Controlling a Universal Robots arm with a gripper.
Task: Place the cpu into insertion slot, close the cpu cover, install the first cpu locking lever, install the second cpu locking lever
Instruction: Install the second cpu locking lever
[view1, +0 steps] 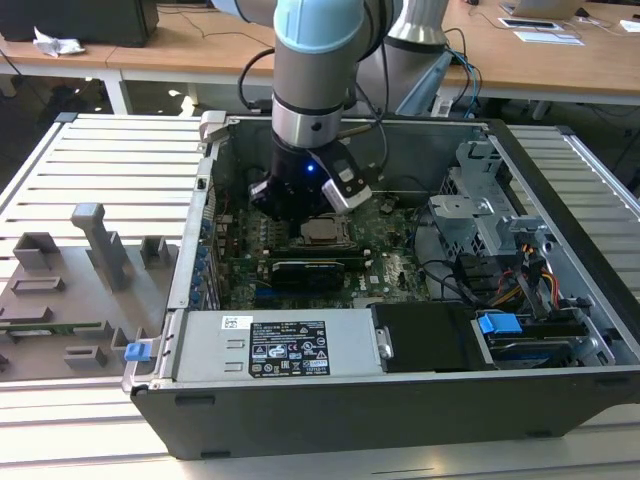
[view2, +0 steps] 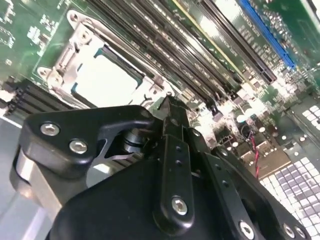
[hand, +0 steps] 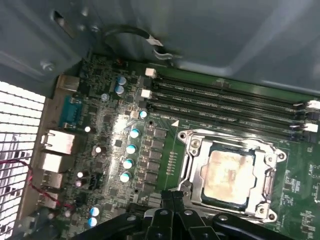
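At the left of the exterior view a grey fixture tray (view1: 70, 290) with upright holders lies on the slatted bench (view1: 110, 170), just beside the open computer case (view1: 400, 400). Right of it, at the upper middle of the frame, the robot arm (view1: 315, 60) reaches down into the case, and its gripper (view1: 300, 195) hangs low over the green motherboard (view1: 390, 270), just to the upper left of the socket. The cpu (view1: 322, 233) sits flat in that socket near the frame's centre, its dull silver top showing through the window of the cpu cover (view1: 341, 240), which lies down around it. In the first wrist view the cpu (hand: 228, 172) appears at the lower right, framed by the silvery cover (hand: 189, 150), with the black memory slots (hand: 225, 102) running above it and the gripper (hand: 172, 207) at the bottom edge, its fingertips pressed together and holding nothing. In the second wrist view the gripper's black fingers (view2: 172, 122) meet just below the cpu (view2: 107, 80), apart from it. At the far right of the exterior view stands a metal drive cage (view1: 485, 210) with a blue latch (view1: 500, 323) below it
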